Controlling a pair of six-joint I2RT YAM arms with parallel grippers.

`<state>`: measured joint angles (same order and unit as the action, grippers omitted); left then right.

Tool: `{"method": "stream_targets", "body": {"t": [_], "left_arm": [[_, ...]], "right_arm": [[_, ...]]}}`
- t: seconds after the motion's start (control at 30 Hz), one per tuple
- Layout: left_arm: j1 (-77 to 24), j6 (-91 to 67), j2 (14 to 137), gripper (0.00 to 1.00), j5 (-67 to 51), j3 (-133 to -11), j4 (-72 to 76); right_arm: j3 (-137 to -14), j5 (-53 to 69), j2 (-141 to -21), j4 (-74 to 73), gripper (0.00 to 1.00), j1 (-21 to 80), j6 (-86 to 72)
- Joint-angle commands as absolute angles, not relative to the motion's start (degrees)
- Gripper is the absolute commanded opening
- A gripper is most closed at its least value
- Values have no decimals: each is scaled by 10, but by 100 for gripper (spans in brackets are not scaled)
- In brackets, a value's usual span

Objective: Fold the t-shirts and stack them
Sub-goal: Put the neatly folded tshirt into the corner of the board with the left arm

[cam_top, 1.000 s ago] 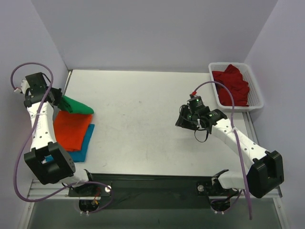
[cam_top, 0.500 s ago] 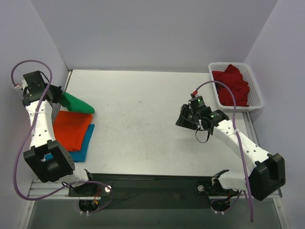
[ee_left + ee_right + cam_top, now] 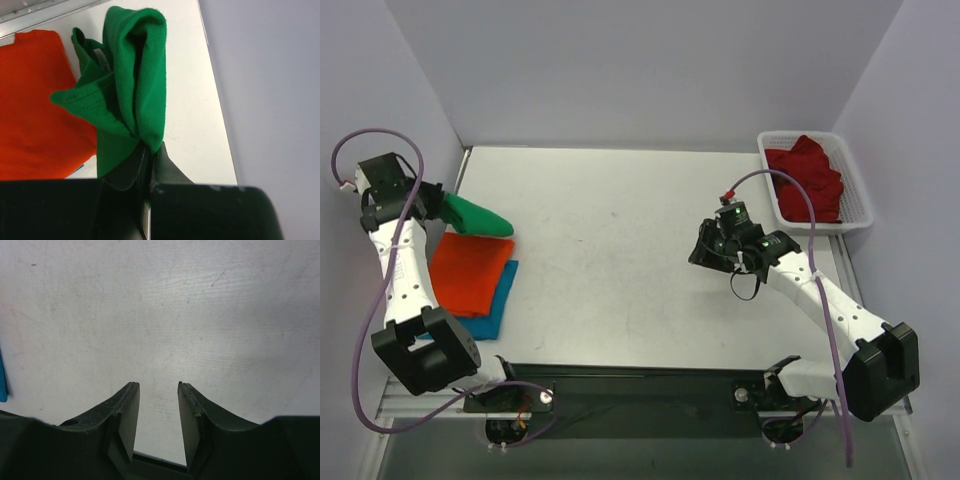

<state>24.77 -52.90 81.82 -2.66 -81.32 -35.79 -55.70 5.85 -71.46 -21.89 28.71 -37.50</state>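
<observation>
My left gripper (image 3: 444,207) is shut on the bright green t-shirt (image 3: 480,217), which hangs bunched and folded from the jaws at the table's far left; the left wrist view shows it pinched between the jaws (image 3: 135,100). Below it the orange t-shirt (image 3: 468,273) lies folded flat on top of the blue t-shirt (image 3: 492,306); the orange one also shows in the left wrist view (image 3: 35,105). The dark red t-shirt (image 3: 809,178) lies crumpled in the white mesh basket (image 3: 857,221). My right gripper (image 3: 705,252) is open and empty above bare table (image 3: 158,405).
The basket stands at the table's far right corner. Grey walls close in the back and both sides; the left wall is close to my left gripper. A black rail runs along the table's front edge (image 3: 640,375).
My left gripper has hardly moved and still holds the green t-shirt. The right arm has barely moved.
</observation>
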Motion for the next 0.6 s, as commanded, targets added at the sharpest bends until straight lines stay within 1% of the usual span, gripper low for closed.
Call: {"method": "stream_targets", "body": {"t": [0.0, 0.17, 0.27, 0.3, 0.33, 0.37, 0.4, 0.43, 0.47, 0.5, 0.53, 0.57], "left_arm": [[283, -523, 761, 0, -38, -758, -334], [349, -507, 697, 0, -64, -658, -333], [381, -485, 658, 0, -63, -607, -364], [385, -478, 632, 9, -51, -592, -372], [386, -476, 617, 22, -40, -576, -383], [388, -475, 601, 31, -30, -531, -382], [389, -470, 569, 37, -30, -512, -377], [392, -468, 554, 55, -31, -492, -370], [392, -466, 540, 65, -28, -479, -373], [392, -466, 514, 78, -26, -462, -377], [392, -464, 502, 97, -27, -455, -376], [393, -463, 491, 97, -26, -451, -376]], "right_arm": [[-555, 62, -695, -232, 37, 296, -372], [-550, 63, -695, -233, 38, 306, -370], [-548, 63, -700, -232, 38, 315, -372], [-548, 62, -704, -232, 38, 318, -372], [-548, 60, -706, -233, 38, 322, -373], [-547, 58, -708, -232, 38, 330, -374], [-546, 57, -709, -232, 38, 333, -375], [-546, 55, -709, -231, 38, 337, -375], [-545, 50, -709, -232, 38, 340, -376], [-543, 49, -709, -231, 38, 345, -376], [-542, 47, -708, -231, 38, 348, -378], [-541, 45, -706, -231, 38, 351, -380]]}}
